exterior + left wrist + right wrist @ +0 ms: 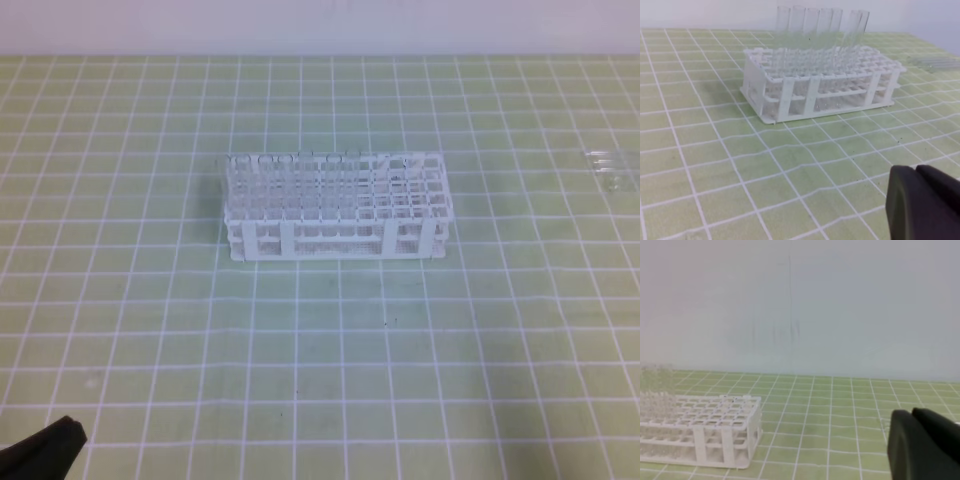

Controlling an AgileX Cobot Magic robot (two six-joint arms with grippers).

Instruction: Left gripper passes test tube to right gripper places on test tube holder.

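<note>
The loose test tube lies flat on the desk at the right edge of the overhead frame, well apart from the holder, its long axis running roughly left to right. It is clear glass, so faint against the green grid that I cannot tell which end is rounded, nor whether one tube or several lie there. From my left wrist it shows at the right edge as pale streaks, cut off by the frame.

The test tube holder sits centre frame, a white rack of small square holes with open sides, long side facing the camera. Clear tubes stand upright in its near row, mostly toward the left end; from overhead they almost vanish.

My left fingers are pressed together, holding nothing, at the lower right of that wrist view; overhead only a black tip shows in the lower left corner. My right fingers are also together and empty, out of the overhead frame.
</note>
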